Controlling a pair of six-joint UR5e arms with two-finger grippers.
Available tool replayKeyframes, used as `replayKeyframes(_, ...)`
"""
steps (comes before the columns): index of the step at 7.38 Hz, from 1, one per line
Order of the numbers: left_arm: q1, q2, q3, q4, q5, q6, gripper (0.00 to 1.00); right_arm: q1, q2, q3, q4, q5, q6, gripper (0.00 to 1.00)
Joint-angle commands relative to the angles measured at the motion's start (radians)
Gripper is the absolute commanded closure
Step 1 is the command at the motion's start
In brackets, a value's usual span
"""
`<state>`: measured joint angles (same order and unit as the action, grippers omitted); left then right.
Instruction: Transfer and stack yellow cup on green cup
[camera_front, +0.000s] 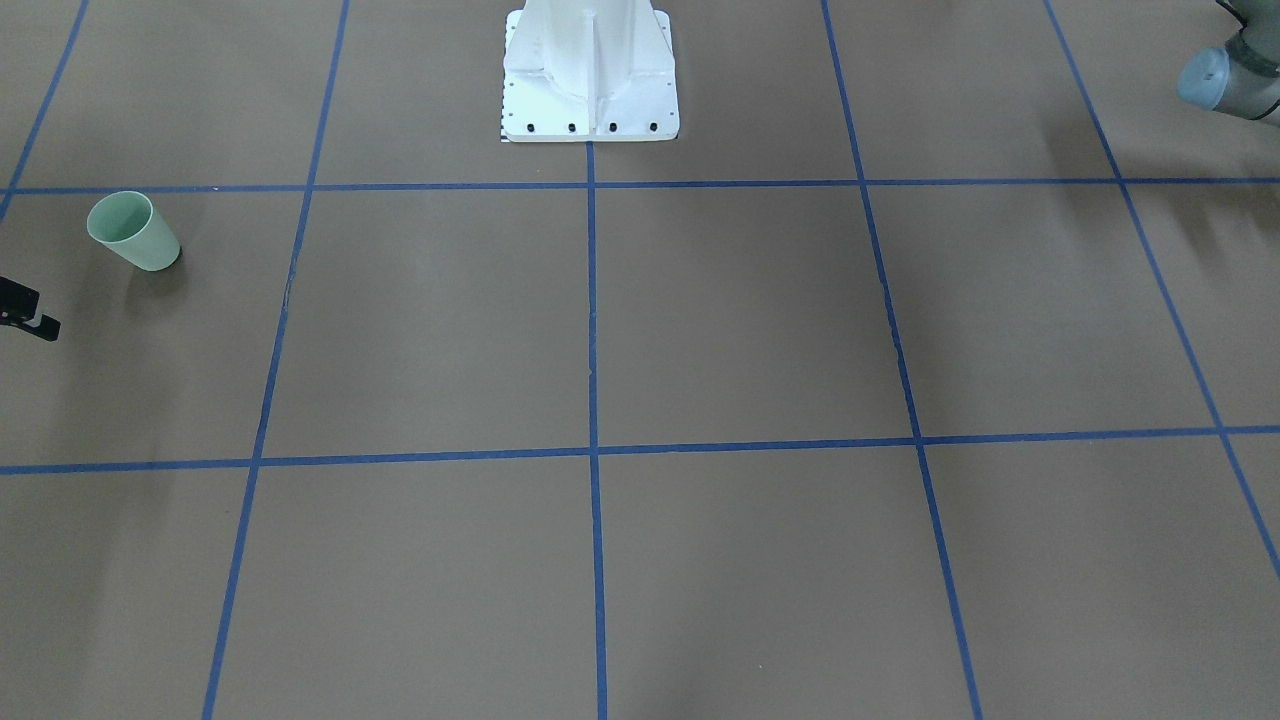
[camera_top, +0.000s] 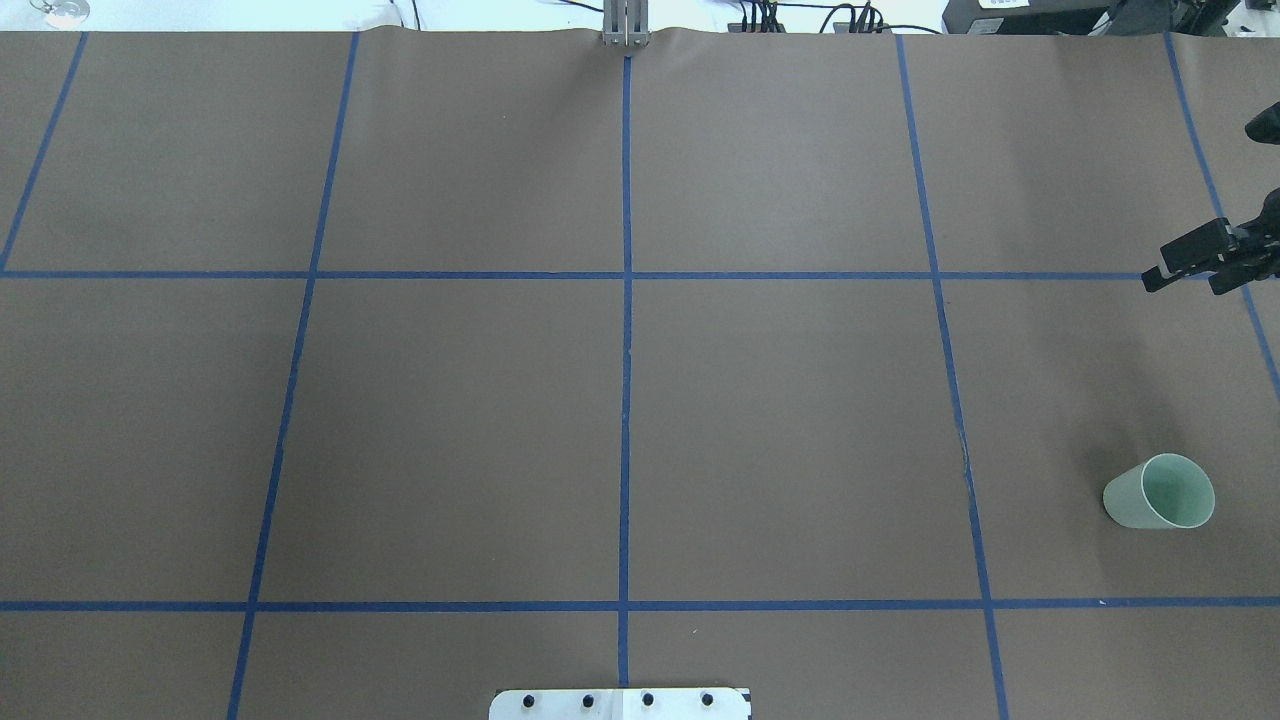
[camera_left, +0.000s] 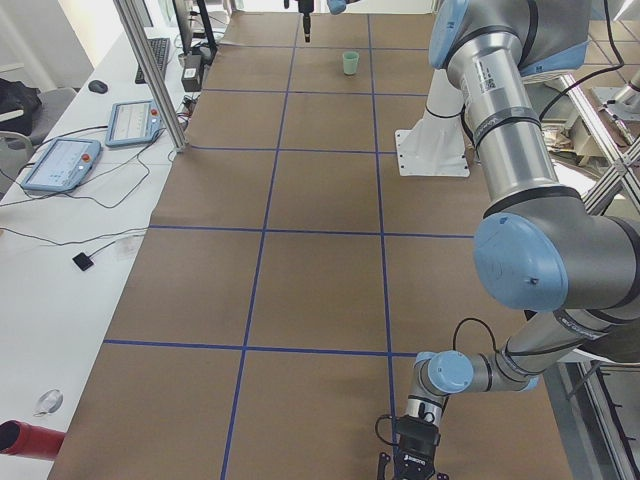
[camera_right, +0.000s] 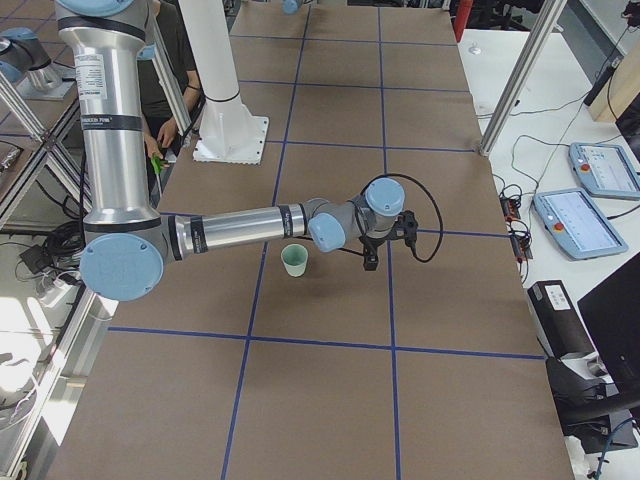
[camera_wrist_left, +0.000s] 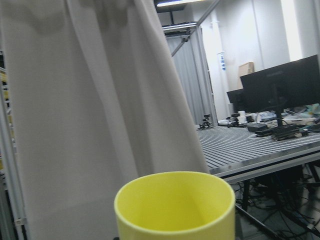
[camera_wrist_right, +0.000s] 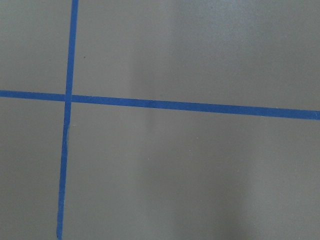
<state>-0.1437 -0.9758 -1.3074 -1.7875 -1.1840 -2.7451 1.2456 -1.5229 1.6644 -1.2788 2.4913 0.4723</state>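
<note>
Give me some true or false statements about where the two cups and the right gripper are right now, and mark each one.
1. The green cup stands upright on the table, on the robot's right side. True.
2. The yellow cup sits inside the green cup. False: the green cup is empty, and the yellow cup shows only in the left wrist view, close to that camera.
3. The right gripper is closed around the green cup. False: it is open, holds nothing and is clearly apart from the cup.
4. No yellow cup is on the table in the overhead view. True.
</note>
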Motion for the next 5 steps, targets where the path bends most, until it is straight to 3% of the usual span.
replayKeyframes(1, -0.078, -0.041, 0.030, -0.032, -0.020, 0.077, 0.42, 0.000, 0.022, -0.024, -0.001, 0.004, 0.000, 0.00)
replayKeyframes(2, -0.144, -0.079, 0.030, 0.015, -0.019, 0.065, 0.41, 0.000, 0.029, -0.028, -0.001, 0.004, 0.000, 0.00)
replayKeyframes(5, -0.178, -0.155, 0.039, 0.122, -0.022, 0.079, 0.41, 0.000, 0.035, -0.022, -0.001, 0.011, 0.008, 0.00)
